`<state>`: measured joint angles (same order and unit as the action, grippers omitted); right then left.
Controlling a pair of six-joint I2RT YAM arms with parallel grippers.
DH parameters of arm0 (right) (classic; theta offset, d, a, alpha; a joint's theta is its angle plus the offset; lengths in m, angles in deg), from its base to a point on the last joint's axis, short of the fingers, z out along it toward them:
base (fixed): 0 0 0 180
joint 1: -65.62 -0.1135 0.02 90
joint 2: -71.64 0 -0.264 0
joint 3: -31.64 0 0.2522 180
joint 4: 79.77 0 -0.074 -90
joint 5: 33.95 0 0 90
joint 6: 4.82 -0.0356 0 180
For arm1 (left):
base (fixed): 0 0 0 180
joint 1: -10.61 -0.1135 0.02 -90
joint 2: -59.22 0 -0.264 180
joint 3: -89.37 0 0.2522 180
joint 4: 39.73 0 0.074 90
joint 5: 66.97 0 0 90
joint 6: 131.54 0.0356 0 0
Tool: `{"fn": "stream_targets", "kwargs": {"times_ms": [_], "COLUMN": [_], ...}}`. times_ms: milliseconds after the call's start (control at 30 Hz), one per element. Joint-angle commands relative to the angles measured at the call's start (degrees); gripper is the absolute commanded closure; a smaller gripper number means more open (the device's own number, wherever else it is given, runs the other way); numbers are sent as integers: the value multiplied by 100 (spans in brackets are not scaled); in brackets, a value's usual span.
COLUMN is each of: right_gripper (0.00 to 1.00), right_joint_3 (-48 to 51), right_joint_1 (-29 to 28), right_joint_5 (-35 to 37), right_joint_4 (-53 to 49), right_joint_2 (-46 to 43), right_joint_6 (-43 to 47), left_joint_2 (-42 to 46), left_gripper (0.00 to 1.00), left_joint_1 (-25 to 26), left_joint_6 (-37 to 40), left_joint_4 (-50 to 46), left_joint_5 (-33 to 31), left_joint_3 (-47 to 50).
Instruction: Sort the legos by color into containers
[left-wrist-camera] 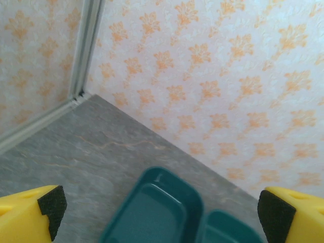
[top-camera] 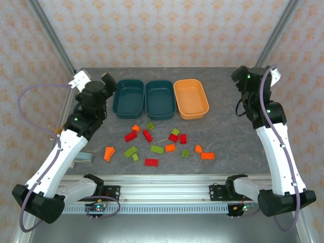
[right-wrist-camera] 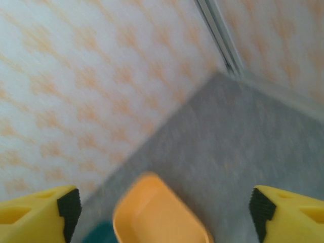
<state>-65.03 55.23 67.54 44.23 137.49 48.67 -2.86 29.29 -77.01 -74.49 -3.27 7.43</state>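
You're holding your left gripper [left-wrist-camera: 162, 207] wide open and empty beside the teal containers [top-camera: 160, 82], your right gripper [right-wrist-camera: 164, 207] likewise spread and empty, facing the orange container [top-camera: 191, 81]. The legos [top-camera: 156, 149] are lying scattered on the table [top-camera: 228, 142] before them.

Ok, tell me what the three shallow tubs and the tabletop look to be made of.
Left dark teal rounded tub, middle dark teal rounded tub and orange rounded tub: likely moulded plastic, semi-gloss; smooth rounded rims catch light. Grey tabletop: matte, stone-veined pattern, possibly laminate or a mat; cannot tell.
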Motion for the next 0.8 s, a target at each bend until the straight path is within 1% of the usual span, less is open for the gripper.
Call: {"fn": "stream_targets", "kwargs": {"times_ms": [0,33,67,133,200,300,400,500,567,667,767], "right_gripper": [22,28,30,31,32,32,31,29,28,27,26], "right_joint_3": [160,329,637,1241,1839,2604,3146,3589,3932,4420,4483], "right_joint_1": [-500,-641,-803,-1052,-1289,-1352,-1356,-1349,-1336,-1269,-1231], "right_joint_5": [-258,-359,-560,-1016,-1397,-1918,-2338,-2712,-2898,-3194,-3310], "right_joint_4": [-3210,-3356,-3466,-3449,-3229,-2752,-2249,-1841,-1547,-837,-560], "right_joint_2": [221,58,-127,-383,-544,-596,-587,-513,-490,-410,-107], "right_joint_6": [-1877,-2219,-2710,-3485,-4139,-4687,-5051,-5371,-5588,-5844,-5887], "left_joint_2": [-386,-453,-495,-531,-462,-263,-85,-46,-29,-13,-51], "left_gripper": [0,0,0,0,0,0,0,0,0,0,0], "left_joint_1": [231,418,651,1078,1578,2265,2767,3054,3159,3268,3376], "left_joint_6": [-849,-683,-507,-267,-177,-110,-110,-171,-197,-207,-198], "left_joint_4": [-1776,-1867,-1950,-2066,-2123,-1972,-1766,-1824,-1838,-1715,-1578], "left_joint_5": [1395,1626,1930,2420,2742,3053,3198,3103,3049,3064,3096], "left_joint_3": [-293,-348,-363,-295,-73,348,688,770,770,763,760]}}
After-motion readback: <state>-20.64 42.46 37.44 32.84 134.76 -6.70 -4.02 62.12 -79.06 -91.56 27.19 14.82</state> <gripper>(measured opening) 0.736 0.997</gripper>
